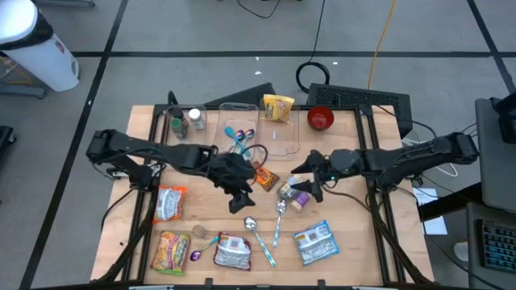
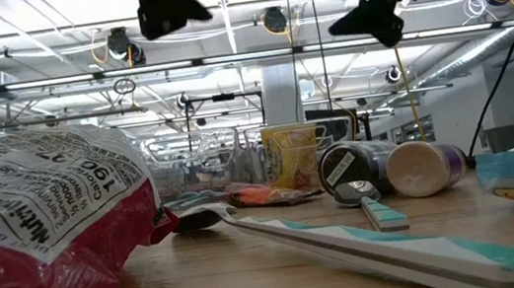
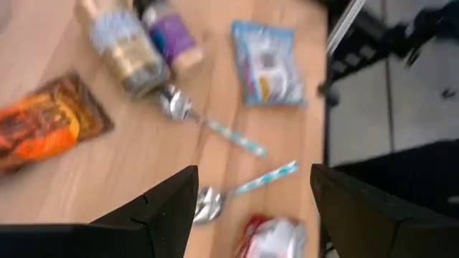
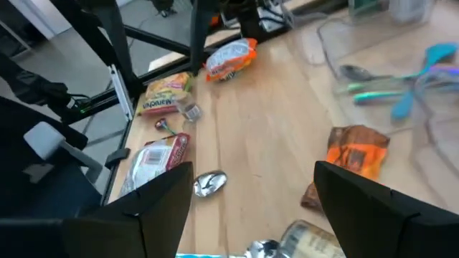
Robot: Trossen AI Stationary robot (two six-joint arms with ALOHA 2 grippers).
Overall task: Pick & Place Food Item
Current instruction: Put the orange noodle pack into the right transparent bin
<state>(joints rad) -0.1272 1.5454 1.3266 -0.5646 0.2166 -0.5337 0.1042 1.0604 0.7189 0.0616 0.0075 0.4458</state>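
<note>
My left gripper is open and empty, hanging above the table's middle; in the low view it is well clear of the tabletop. My right gripper is open and empty too, also raised, just right of two jars. An orange snack packet lies flat between the grippers and shows in both wrist views. A gold-labelled jar and a purple-labelled jar lie on their sides beside it. Two spoons lie near them.
Food packets lie along the near edge: a noodle packet, a red-white packet, a blue packet, an orange-white packet. A clear tray, a yellow bag, a red bowl and bottles stand at the far side.
</note>
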